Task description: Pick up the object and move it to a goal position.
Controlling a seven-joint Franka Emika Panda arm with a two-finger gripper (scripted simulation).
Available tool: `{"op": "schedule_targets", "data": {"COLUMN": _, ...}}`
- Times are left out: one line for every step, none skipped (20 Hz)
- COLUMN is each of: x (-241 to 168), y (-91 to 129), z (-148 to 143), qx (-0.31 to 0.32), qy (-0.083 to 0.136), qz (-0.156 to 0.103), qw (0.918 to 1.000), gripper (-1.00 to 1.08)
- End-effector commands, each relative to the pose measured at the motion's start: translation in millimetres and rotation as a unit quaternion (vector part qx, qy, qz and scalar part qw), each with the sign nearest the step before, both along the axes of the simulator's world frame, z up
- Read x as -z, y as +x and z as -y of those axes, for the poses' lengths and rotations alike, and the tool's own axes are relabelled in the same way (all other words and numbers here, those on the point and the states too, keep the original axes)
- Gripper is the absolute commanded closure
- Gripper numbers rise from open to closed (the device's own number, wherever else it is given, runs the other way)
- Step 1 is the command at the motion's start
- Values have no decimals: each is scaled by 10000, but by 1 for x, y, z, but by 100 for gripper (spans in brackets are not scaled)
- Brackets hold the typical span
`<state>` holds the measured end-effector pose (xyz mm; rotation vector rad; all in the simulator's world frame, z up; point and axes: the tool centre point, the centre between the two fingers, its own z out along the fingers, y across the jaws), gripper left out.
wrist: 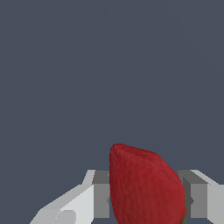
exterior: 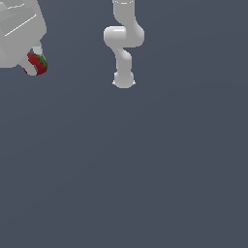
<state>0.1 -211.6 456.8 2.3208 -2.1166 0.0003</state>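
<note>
One small red strawberry-like fruit (wrist: 146, 186), the only loose object in sight, sits clamped between the two fingers of the white gripper (exterior: 35, 65). In the wrist view the fruit fills the space between the pale grey fingers (wrist: 101, 199), one pressing each side, and its pointed red tip sticks out beyond the fingertips. Its skin is deep red and finely dimpled. A thin sliver of green shows at the edge of the fruit next to one finger.

In the exterior view the same fruit (exterior: 37, 64) appears at the gripper's tip, near that view's upper left corner, red with a patch of green leaves on its outer side. The gripper is closed on the fruit and holds it. The bulky white body of the hand rises above the fruit and is cut off by the frame edge.

No writing, brand mark or label can be seen on the fruit, the gripper or anything else. There are no containers.

Well apart from the gripper, near the exterior view's top centre, one white jointed robot arm (exterior: 124, 43) bends in an S-shape. Everything else is a plain, flat dark blue-grey surface (exterior: 145, 169) filling both views.
</note>
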Motion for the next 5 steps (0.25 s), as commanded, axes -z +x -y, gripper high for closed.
{"op": "schedule_targets", "data": {"x": -4, "y": 0, "z": 2, "qx": -3, "qy": 0, "qz": -1, "qw": 10000, "gripper": 108}}
{"op": "schedule_targets", "data": {"x": -5, "y": 1, "z": 2, "qx": -3, "qy": 0, "qz": -1, "qw": 10000, "gripper": 108}}
{"op": "schedule_targets", "data": {"x": -5, "y": 1, "z": 2, "qx": -2, "qy": 2, "qz": 1, "qw": 10000, "gripper": 108}}
{"op": "schedule_targets", "data": {"x": -5, "y": 1, "z": 2, "qx": -2, "qy": 2, "qz": 1, "qw": 10000, "gripper": 108}}
{"op": "schedule_targets", "data": {"x": -5, "y": 1, "z": 2, "qx": -2, "qy": 2, "qz": 1, "qw": 10000, "gripper": 108}}
